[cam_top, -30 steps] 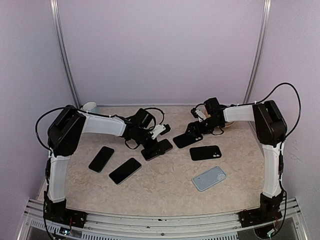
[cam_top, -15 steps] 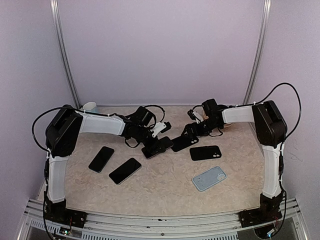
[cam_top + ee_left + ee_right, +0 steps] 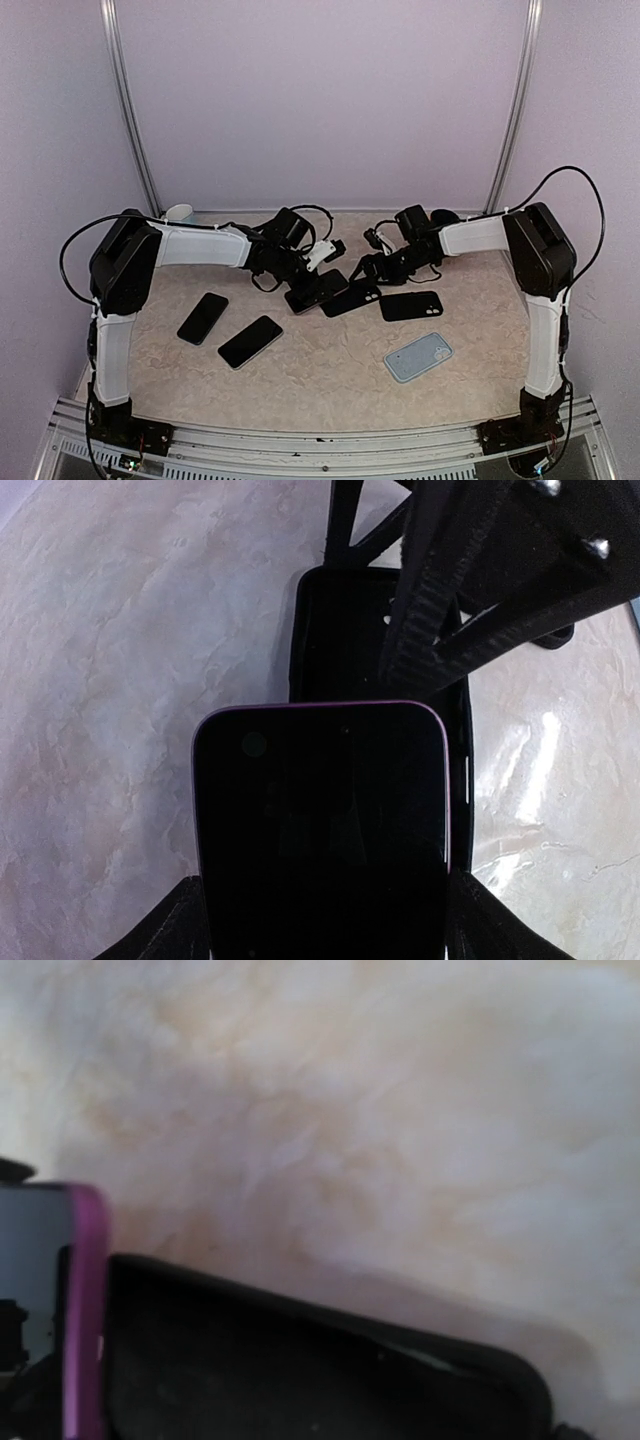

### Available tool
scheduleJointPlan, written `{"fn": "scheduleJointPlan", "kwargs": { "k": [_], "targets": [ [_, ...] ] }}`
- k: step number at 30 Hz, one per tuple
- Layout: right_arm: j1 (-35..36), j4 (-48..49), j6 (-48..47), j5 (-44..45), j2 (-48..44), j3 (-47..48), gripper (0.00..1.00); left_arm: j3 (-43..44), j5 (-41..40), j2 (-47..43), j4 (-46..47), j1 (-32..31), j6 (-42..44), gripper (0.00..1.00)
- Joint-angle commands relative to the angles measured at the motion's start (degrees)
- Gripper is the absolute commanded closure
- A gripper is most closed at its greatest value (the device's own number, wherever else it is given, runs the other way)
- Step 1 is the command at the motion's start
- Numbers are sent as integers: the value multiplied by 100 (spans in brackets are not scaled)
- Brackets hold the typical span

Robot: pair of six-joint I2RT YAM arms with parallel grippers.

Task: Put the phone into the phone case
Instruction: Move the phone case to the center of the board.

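My left gripper is shut on a black-screened phone with a purple rim. The left wrist view shows the phone clamped between my fingers, its far end lying over the near end of the black phone case. My right gripper is open at that black case, low over the table beside the phone. The right wrist view shows the case blurred along the bottom and the phone's purple rim at the left; its own fingers are hidden.
A second black case lies just right of the first one. A light blue case lies nearer the front right. Two dark phones lie at the left. A white cup stands at the back left.
My right gripper has moved the black case leftward until it meets the phone. My left gripper has risen slightly with the phone.
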Motion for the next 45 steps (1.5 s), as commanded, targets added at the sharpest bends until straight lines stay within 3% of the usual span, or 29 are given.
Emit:
{"fn": "scheduleJointPlan", "kwargs": {
  "k": [1,11,22,45],
  "targets": [
    [103,46,266,-202,-307,-154,0,209,-69,-158,-104,-68,134,32],
    [-191,-189,186,40,-583,-134,0,967,-207,249,-854,-225,518,32],
    [-240,-258,300,-16,-249,76,0,1605,-183,721,-1188,-276,734,32],
    [305,352,772,-651,25,-211,0,1235,-153,697,-1129,-329,631,33]
  ]
}}
